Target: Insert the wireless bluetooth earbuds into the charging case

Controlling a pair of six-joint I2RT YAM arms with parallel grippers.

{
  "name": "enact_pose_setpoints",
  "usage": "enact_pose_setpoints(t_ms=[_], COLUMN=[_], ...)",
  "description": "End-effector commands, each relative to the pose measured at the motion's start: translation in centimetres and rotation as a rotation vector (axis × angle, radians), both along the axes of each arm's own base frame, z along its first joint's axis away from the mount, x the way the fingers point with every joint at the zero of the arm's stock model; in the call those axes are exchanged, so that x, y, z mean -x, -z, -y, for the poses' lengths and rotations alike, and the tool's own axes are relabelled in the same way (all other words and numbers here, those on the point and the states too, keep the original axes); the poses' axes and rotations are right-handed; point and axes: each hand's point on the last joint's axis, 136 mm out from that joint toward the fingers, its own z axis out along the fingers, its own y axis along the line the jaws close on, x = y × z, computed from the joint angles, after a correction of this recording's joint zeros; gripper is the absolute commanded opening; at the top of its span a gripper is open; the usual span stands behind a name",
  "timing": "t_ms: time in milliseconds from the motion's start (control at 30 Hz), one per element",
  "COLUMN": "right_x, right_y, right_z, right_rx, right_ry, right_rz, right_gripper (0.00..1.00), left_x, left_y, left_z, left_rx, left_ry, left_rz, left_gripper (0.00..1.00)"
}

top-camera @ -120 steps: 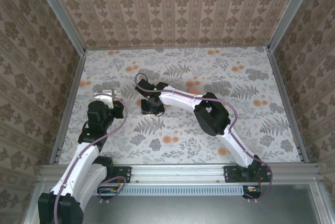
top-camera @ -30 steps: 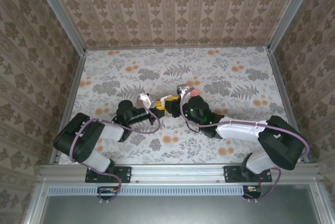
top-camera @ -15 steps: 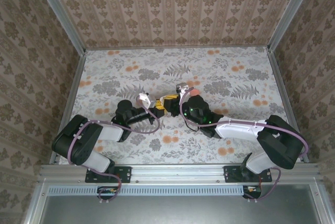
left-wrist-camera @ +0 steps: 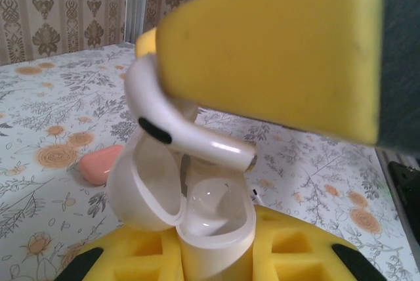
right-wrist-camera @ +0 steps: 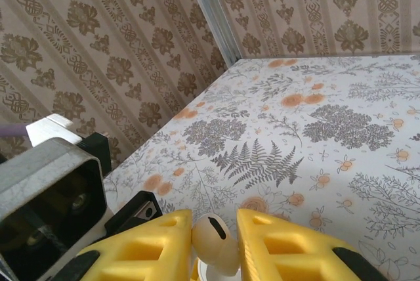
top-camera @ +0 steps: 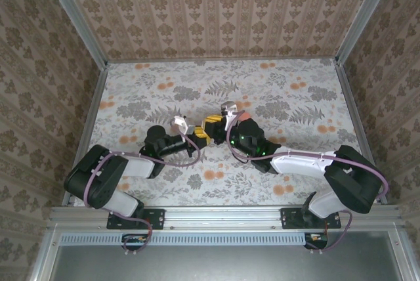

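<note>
Where the two arms meet near mid-worktop, the left end effector is closed on the charging case. Its yellow pads sit either side of the case's lower body. The case stands upright w/ lid swung open to the left in the left wrist view, cavity facing up. Cavity interior is glossy white; can't tell if anything sits inside.

The right end effector is closed on one earbud, pinched btwn its two yellow pads, rounded white head showing in the gap. In the left wrist view the same earbud hangs under the right arm's yellow pad, directly over the open case. Its head is up-left, and its stem slants down-right w/ the tip just above the cavity rim. It's white w/ a dark oval mark on the side and isn't seated in the case. It crosses in front of the lid; contact w/ the lid can't be told.

An orange-pink lump lies on the worktop behind & left of the case, apart from it.

In the top view the two end effectors are nose to nose, the right end effector just beyond the left one, both well above the floral surface.
</note>
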Motion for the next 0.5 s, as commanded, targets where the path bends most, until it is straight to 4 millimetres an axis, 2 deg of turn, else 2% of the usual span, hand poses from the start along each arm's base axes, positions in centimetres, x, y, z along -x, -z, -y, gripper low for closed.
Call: enact_pose_setpoints(t_ms=[0,467], right_x=[0.1,0.5], right_y=[-0.7,-0.2], right_z=[-0.3,0.0], right_rx=[-0.012,0.03], right_ry=[-0.008,0.004], right_rz=[0.051,0.087], right_gripper=[0.24,0.24], left_x=[0.4,0.3], left_y=[-2.6,-4.8], left_z=[0.3,0.4], left_rx=[0.06,0.111], left_ry=[0.027,0.032], left_rz=[0.028,0.013], left_gripper=[0.09,0.09])
